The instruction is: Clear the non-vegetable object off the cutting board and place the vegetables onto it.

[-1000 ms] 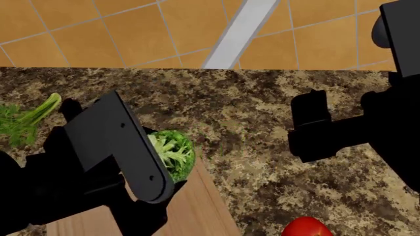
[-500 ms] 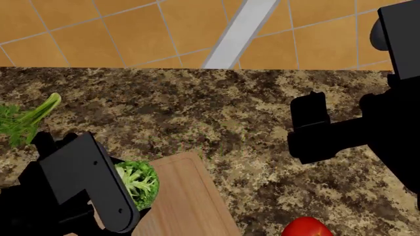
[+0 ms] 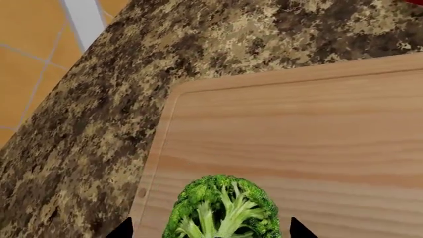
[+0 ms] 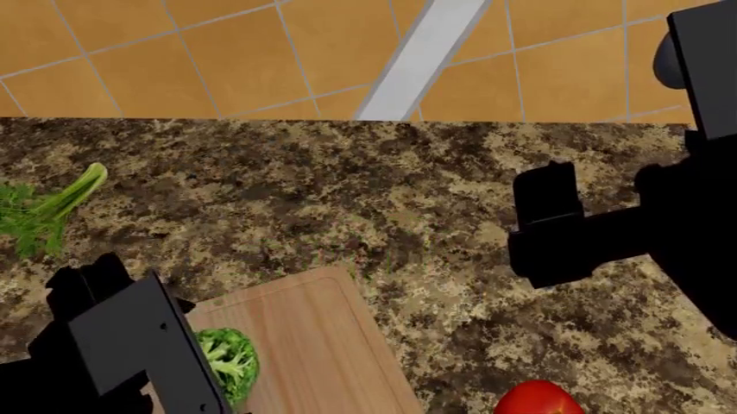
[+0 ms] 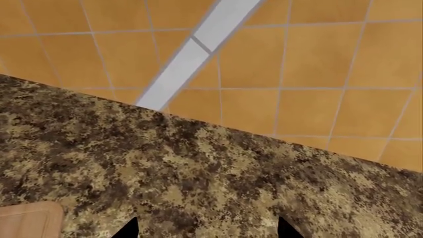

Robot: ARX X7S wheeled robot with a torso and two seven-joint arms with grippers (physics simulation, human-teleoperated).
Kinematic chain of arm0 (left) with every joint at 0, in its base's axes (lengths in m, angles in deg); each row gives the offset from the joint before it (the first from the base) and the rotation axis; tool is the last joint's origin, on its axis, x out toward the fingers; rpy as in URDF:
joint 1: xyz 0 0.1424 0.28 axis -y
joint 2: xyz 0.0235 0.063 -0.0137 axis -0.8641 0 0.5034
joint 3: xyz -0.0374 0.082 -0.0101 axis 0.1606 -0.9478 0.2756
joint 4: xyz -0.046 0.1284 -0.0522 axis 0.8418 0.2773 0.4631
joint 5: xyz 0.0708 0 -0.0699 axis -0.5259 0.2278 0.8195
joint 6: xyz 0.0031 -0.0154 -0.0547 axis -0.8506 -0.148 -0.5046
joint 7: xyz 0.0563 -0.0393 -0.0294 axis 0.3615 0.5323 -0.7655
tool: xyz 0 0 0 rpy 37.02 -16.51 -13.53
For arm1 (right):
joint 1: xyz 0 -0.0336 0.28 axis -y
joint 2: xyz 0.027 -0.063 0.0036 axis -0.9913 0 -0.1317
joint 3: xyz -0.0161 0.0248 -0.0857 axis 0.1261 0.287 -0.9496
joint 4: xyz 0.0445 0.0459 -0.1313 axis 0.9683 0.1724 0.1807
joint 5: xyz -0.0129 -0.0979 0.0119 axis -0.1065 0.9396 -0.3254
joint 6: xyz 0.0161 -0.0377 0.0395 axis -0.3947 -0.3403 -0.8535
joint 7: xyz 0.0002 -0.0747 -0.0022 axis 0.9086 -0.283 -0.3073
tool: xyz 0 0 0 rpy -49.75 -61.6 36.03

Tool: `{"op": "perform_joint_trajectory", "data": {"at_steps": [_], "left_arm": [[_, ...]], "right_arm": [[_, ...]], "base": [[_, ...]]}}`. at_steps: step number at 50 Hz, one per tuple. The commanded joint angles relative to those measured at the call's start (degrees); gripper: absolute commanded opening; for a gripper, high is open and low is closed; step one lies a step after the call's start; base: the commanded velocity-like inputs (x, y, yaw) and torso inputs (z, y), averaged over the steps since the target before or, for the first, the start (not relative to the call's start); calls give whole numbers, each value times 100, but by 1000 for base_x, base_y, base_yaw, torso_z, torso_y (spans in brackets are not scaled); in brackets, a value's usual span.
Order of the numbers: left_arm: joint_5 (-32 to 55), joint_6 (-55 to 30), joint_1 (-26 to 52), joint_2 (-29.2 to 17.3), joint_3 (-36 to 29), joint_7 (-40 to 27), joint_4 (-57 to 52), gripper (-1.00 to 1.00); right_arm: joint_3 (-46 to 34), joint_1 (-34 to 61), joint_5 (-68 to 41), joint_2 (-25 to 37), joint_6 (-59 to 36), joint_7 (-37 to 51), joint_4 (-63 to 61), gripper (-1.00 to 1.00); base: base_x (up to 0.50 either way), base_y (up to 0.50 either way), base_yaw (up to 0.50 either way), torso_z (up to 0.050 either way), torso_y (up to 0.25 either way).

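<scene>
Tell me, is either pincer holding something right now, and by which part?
The left pincer has the small dark-green broccoli head between its tips, over the light-wood cutting board; where it grips is hidden. The right pincer holds nothing.

My arms are showing as matte black, blocky and flat-sided. My left pincer (image 4: 173,371) is wearing a dark grey slab-like housing; my right pincer (image 4: 547,216) is looking plain black, boxy.
</scene>
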Motion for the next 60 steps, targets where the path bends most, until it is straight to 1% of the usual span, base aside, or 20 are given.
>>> {"op": "perform_joint_trajectory", "data": {"at_steps": [1,6,8,17,25,32,36,37,40,42,43,45,47,48,50,52,53,56,59,60], "left_arm": [[232,-96,234,78,340,125,-16,100],[455,-72,317,-5,473,65,-74,100],[745,-52,364,-58,580,-14,-133,100],[1511,18,563,-251,856,-211,-416,100],[2305,274,874,-519,1268,-375,-476,100],[2875,544,1034,-818,1598,-371,-638,100],[2955,691,1157,-959,1798,-333,-476,100],[2964,792,1164,-1056,1895,-309,-397,100],[2905,844,1148,-1113,1943,-222,-244,100],[2802,945,1100,-1173,1998,-213,-168,100],[2886,1022,1081,-1210,2029,-264,-44,100],[2896,1115,1009,-1270,2057,-273,36,100],[2983,1342,801,-1294,2068,-336,228,100],[2870,1402,732,-1307,2075,-296,218,100],[2896,1606,606,-1337,2121,-393,312,100],[2816,1874,422,-1377,2157,-677,291,100],[2732,1928,387,-1403,2169,-730,261,100],[2846,2150,252,-1563,2272,-836,168,100],[2968,2294,320,-1718,2446,-943,7,100],[3071,2284,377,-1764,2493,-931,-18,100]], "right_arm": [[148,14,121,-128,3,-158,-1,100],[155,-19,54,-81,39,-113,-53,100],[148,-2,49,-89,42,-104,-49,100],[98,91,-80,-89,25,-8,-49,100],[79,116,-570,47,149,321,-279,100],[61,66,-996,210,290,591,-526,100],[19,138,-1455,351,421,887,-734,100],[1,164,-1673,421,504,1036,-871,100],[-22,163,-1974,515,652,1231,-1122,100],[-19,142,-2185,596,796,1366,-1320,100],[96,7,-2283,634,1039,1351,-1467,100],[136,-53,-2404,664,1208,1416,-1639,100],[135,-54,-2589,747,1348,1562,-1798,100],[130,-95,-2679,781,1421,1596,-1861,100],[122,-155,-2841,858,1570,1688,-1976,100],[79,-48,-3082,884,1672,1852,-2076,100],[86,-45,-3151,885,1739,1872,-2116,100],[73,-112,-3368,956,1952,1984,-2332,100],[168,-406,-3439,1154,2329,2007,-2557,100],[133,-406,-3470,1165,2287,2020,-2577,100]], "base": [[0,0,0,0,0],[0,0,0,0,0],[0,0,0,0,0],[0,0,0,0,1],[0,0,0,0,0],[0,0,0,0,0],[0,0,0,0,0],[0,0,0,0,0],[0,0,0,0,0],[0,0,0,0,0],[0,0,0,0,0],[0,0,0,0,0],[0,0,0,0,0],[0,0,0,0,0],[0,0,0,0,0],[0,0,0,0,0],[0,0,0,0,0],[0,0,0,0,0],[0,0,0,0,0],[0,0,0,0,0]]}}
